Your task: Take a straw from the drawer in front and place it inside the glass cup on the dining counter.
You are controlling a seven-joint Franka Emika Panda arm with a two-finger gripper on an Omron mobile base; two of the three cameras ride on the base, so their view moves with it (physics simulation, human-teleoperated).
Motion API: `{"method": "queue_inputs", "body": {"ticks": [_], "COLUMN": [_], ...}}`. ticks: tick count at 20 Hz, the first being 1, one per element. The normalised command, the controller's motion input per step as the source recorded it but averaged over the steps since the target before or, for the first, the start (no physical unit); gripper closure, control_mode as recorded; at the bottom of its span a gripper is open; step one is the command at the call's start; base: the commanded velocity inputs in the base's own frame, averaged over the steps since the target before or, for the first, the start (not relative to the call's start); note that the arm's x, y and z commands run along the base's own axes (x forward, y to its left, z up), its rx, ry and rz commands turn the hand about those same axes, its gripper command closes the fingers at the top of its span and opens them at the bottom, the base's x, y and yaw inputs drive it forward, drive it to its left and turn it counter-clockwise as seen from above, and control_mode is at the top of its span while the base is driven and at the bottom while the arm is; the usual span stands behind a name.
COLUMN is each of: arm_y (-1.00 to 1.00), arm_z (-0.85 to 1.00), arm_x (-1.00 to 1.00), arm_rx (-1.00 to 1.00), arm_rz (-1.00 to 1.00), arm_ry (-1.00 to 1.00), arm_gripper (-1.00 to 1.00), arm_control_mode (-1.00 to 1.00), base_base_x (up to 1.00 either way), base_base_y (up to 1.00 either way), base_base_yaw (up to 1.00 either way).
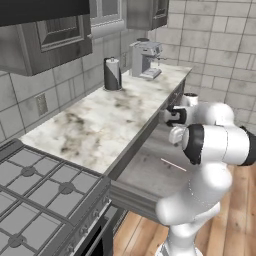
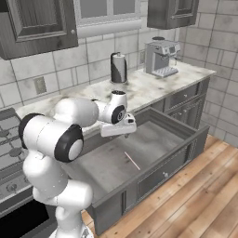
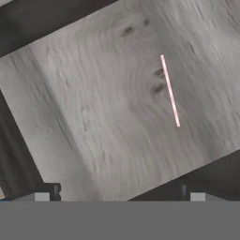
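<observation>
jaws: white arm's two-finger gripper (image 2: 124, 135) spread fully wide, holding nothing, hanging above the drawer | straw: thin pinkish-red straight straw (image 3: 169, 90) lying flat on the lighter grey floor of the pulled-out wide dark grey wooden drawer (image 2: 186, 151), near its middle, apart from the walls

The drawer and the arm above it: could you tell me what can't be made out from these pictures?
- Left base view: the arm hides much of the drawer.
- Right base view: the hand's body hides the gripper tips.
- Hand view: drawer edges cut off.
</observation>
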Motion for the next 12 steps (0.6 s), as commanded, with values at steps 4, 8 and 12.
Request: {"method": "queue_inputs", "body": {"ticks": [4, 8, 12], "arm_y": [0.00, 0.00, 0.00], "arm_z": [-0.40, -0.38, -0.41], "arm_x": [0.38, 0.39, 0.31], "arm_rx": [0.00, 0.00, 0.00], "arm_rz": [0.05, 0.01, 0.00], "arm_ry": [0.00, 0.00, 0.00], "arm_gripper": [-1.00, -1.00, -1.00], "arm_control_mode": [-1.00, -1.00, -1.00], "base_base_x": [0.00, 0.00, 0.00], "base_base_y": [0.00, 0.00, 0.00], "base_base_yaw": [0.00, 0.00, 0.00]}}
